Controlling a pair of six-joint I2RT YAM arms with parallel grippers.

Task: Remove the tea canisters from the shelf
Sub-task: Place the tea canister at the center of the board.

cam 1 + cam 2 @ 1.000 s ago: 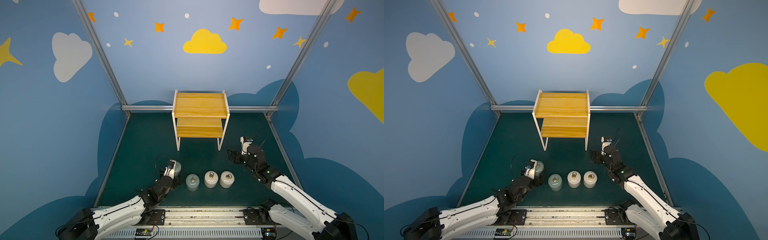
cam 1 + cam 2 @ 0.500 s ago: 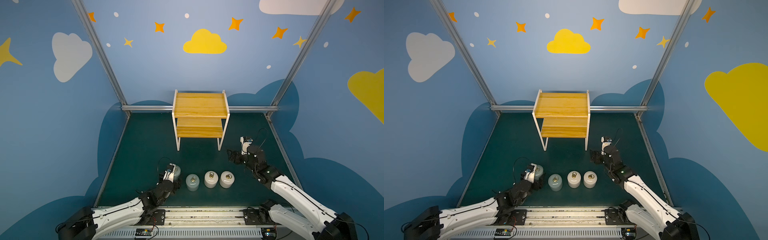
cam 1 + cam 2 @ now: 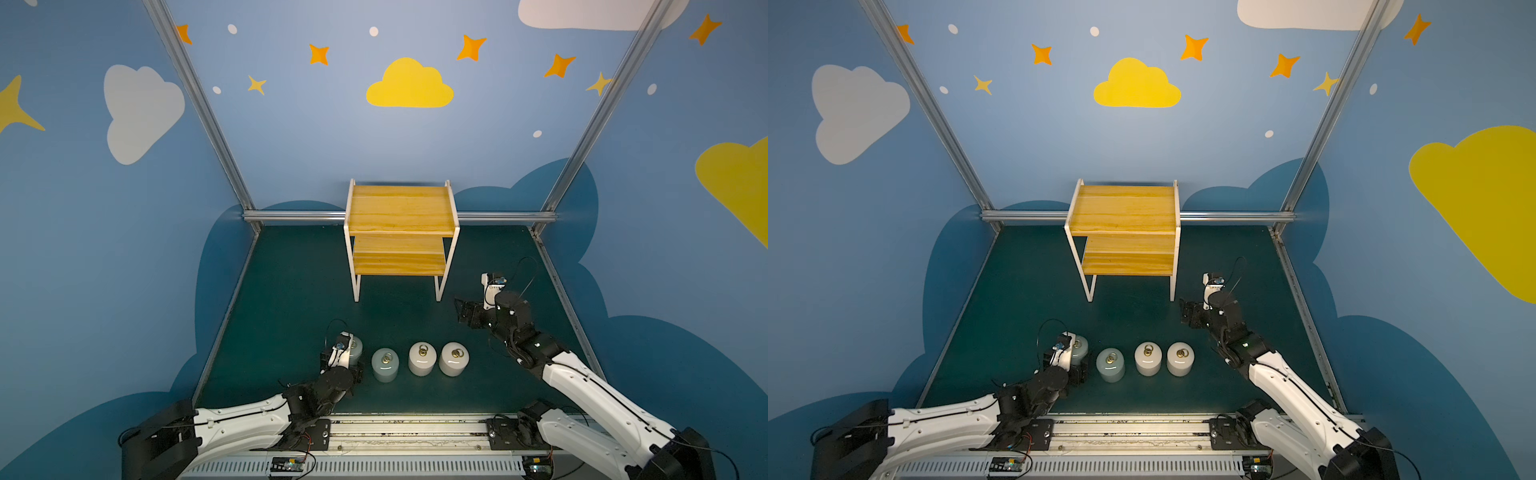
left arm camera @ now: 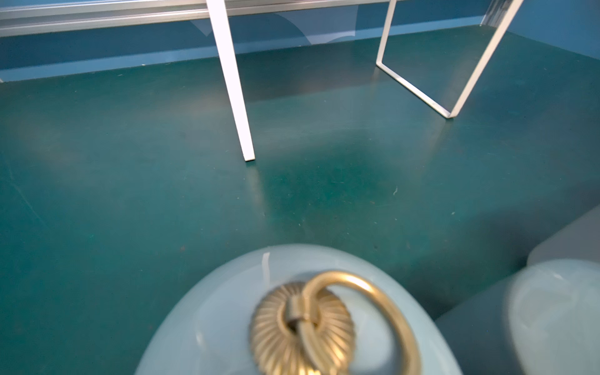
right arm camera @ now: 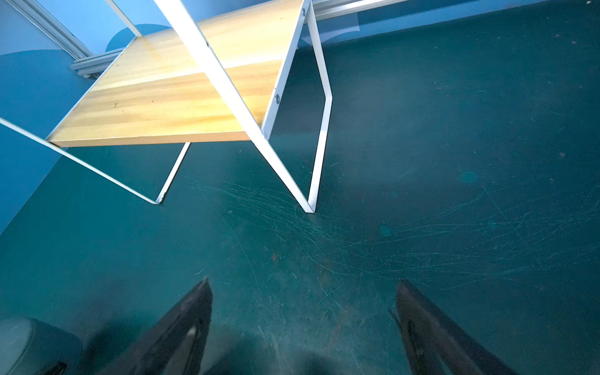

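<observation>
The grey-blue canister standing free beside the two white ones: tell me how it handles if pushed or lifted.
The grey-blue canister is squat and upright, so a push probably slides it on the mat rather than tipping it. Its glossy shine suggests glazed ceramic: likely rigid, slippery, breakable. Lifting by the brass ring may leave the body behind.

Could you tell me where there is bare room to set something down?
Free: both shelf boards; the mat between the shelf legs and the canister row; the mat left of the shelf. Crowded: the front row, left gripper on the leftmost canister.
</observation>
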